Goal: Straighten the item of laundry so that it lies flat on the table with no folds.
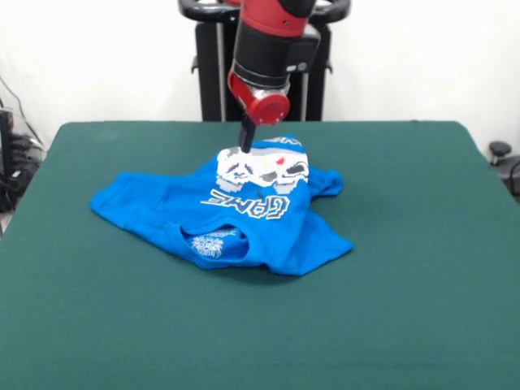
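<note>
A white wall backs the table (422, 268), whose dark green cloth spreads wide on every side of the gripper (245, 147) and well past the cloth below it. The item of laundry (162, 203), a bright blue T-shirt, lies crumpled directly under and in front of the gripper, with its white printed patch bunched up just beside the tip, one sleeve reaching off to the picture's left and the neck opening toward the near edge. The red and black arm (268, 49) descends to the shirt's far edge, where the dark tip meets the fabric; it is closed.
</note>
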Motion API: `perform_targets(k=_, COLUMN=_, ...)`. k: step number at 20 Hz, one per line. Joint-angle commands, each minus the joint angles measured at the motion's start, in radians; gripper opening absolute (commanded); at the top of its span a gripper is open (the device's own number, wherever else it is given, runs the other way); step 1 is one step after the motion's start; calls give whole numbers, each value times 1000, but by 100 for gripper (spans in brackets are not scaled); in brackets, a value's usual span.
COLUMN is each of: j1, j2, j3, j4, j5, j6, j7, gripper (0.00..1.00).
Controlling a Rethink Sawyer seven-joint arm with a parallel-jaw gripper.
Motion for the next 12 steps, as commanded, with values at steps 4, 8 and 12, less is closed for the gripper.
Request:
perform_targets(k=4, j1=42, j2=19, j3=149, j4=2, j5=126, j6=66, j7=207, gripper=0)
perform_targets(k=8, j1=49, j2=45, j3=181, j4=18, j5=172, j6=-5, j7=236, gripper=0)
perform_targets(k=12, j1=83, j2=63, j3=182, j4=21, j5=228, j6=-34, j7=274, gripper=0)
